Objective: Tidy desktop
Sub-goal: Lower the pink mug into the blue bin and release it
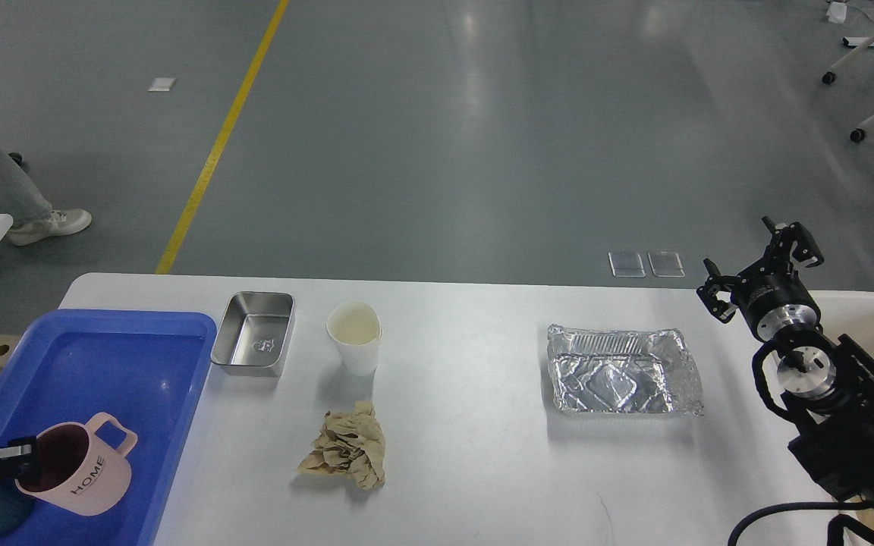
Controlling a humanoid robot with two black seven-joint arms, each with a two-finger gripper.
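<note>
Pink ceramic mug [80,470], rigid and breakable, sits rim-pinched in left claw [16,461] over blue plastic tray [118,341]; right claw [759,265] spread, empty.

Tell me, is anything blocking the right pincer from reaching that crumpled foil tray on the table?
Nothing visible does. The right pincer hangs open above the desktop's far right edge, and the foil tray lies just to its left with only bare white surface between. The paper cup and crumpled paper sit farther left.
</note>
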